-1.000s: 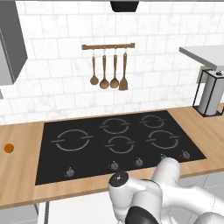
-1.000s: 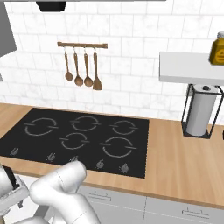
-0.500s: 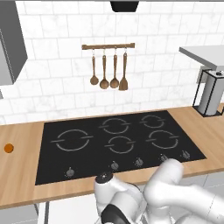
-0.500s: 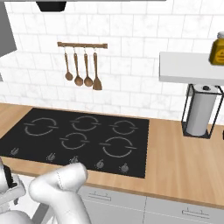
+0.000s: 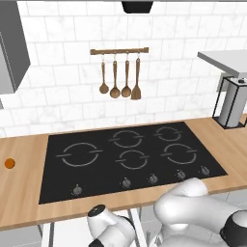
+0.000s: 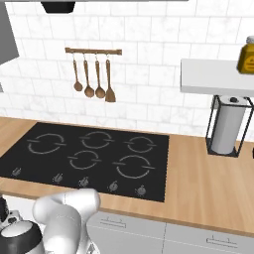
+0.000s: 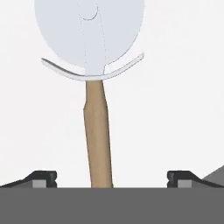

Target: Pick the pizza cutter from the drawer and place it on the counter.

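Hand [image 7: 111, 179] open, straddling pizza cutter [image 7: 95, 83] handle on drawer [image 7: 183, 109] floor

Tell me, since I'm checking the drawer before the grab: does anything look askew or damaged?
Nothing stands out. The pizza cutter lies flat on the white drawer floor, wheel intact, its handle running between the open claw fingertips.

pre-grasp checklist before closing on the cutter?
1. End effector open: ok, tips wide apart.
2. Cutter handle centred between fingertips: ok.
3. Handle in line with approach, wheel at far end: ok.
4. Fingertips down at handle level: cannot tell.
5. Drawer floor bare around cutter: ok.
6. Free counter right of cooktop for placing: ok.
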